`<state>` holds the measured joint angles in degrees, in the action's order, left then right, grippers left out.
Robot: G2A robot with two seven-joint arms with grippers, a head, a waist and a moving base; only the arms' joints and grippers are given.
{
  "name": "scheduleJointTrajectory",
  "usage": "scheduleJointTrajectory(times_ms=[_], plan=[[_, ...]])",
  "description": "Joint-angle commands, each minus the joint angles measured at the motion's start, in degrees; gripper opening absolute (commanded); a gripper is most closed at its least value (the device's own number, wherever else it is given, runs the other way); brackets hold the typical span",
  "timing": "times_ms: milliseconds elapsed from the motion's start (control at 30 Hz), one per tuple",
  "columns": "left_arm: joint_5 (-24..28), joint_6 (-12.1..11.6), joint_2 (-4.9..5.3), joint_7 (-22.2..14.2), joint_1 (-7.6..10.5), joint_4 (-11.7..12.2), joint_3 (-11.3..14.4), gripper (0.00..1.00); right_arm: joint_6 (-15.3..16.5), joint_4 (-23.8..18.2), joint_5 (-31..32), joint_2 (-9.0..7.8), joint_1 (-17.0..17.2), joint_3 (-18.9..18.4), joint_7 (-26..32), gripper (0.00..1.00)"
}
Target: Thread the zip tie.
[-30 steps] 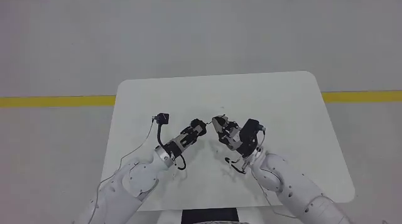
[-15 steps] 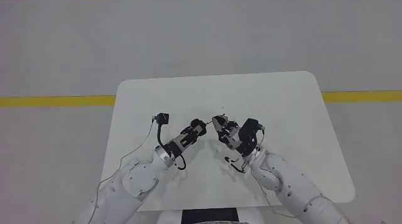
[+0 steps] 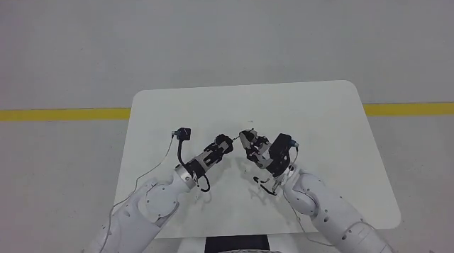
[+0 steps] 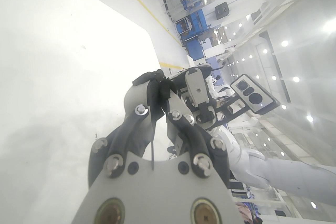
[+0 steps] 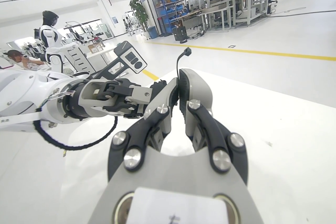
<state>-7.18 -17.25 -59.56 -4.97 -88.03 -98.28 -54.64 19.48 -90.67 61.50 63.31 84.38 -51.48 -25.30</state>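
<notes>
Right wrist view: right end effector [image 5: 179, 93] clenches zip tie [image 5: 187, 51]; left end effector [image 4: 158, 92] too.

The right gripper [image 3: 244, 137] has crept very slightly toward the left gripper [image 3: 226, 140], its forearm shifting along.

Left tool [image 3: 224, 140], right tool [image 3: 244, 137] close together; wide table [image 3: 319, 111] surrounds.

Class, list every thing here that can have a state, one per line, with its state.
zip tie, held off the table, head free, not yet threaded
left gripper, shut on the zip tie's strap
right gripper, shut on the zip tie just below its head
</notes>
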Motion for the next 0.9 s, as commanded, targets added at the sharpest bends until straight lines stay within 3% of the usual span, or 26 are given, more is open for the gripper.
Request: scheduleJointTrajectory(times_ms=[0,867], plan=[[0.0,0.0,0.0,0.0,0.0,0.0,0.0,0.0,0.0,-0.2,0.2,0.01,0.2,-0.2,0.0,0.0],[0.0,0.0,0.0,0.0,0.0,0.0,0.0,0.0,0.0,0.6,1.0,0.81,0.1,-0.6,-0.2,0.0]])
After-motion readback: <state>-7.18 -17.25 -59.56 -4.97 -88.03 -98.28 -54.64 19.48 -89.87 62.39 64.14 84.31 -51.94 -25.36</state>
